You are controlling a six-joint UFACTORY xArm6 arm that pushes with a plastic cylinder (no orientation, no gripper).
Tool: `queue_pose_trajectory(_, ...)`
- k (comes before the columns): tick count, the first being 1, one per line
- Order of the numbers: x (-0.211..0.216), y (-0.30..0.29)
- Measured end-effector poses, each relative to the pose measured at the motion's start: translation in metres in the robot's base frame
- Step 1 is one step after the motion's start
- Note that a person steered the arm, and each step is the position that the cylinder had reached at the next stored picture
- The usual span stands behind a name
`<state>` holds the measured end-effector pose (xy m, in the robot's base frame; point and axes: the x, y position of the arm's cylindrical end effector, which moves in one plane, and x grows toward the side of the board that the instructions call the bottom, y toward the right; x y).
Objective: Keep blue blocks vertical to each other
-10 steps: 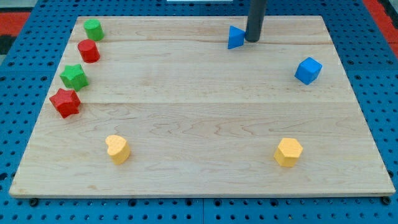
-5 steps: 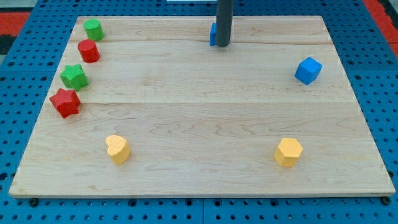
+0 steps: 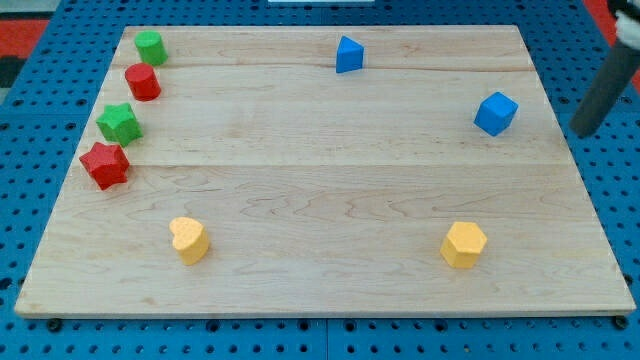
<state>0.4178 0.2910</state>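
A blue triangular block (image 3: 348, 54) sits near the top edge of the wooden board (image 3: 320, 180), a little right of centre. A blue cube (image 3: 495, 113) sits near the board's right edge, lower and well to the right of the triangular one. My tip (image 3: 583, 131) is at the view's right, just off the board's right edge, to the right of the blue cube and apart from it. It touches no block.
A green cylinder (image 3: 150, 46), a red cylinder (image 3: 142, 81), a green star-like block (image 3: 119, 122) and a red star-like block (image 3: 105, 164) line the left edge. A yellow heart block (image 3: 188, 239) and a yellow hexagonal block (image 3: 464, 244) sit near the bottom.
The rod pushed the blue triangular block a little to the left, then left it and swung to the view's right, past the blue cube. The other blocks have not moved.
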Motion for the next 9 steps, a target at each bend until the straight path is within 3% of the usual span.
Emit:
queue_pose_trajectory(2, -0.053, -0.037)
queue_pose_trajectory(3, -0.022, -0.073)
queue_pose_trajectory(4, -0.024, -0.122)
queue_pose_trajectory(5, -0.053, -0.160)
queue_pose_trajectory(6, -0.100, -0.170)
queue_pose_trajectory(7, -0.117, -0.171)
queue_pose_trajectory(9, -0.110, -0.136)
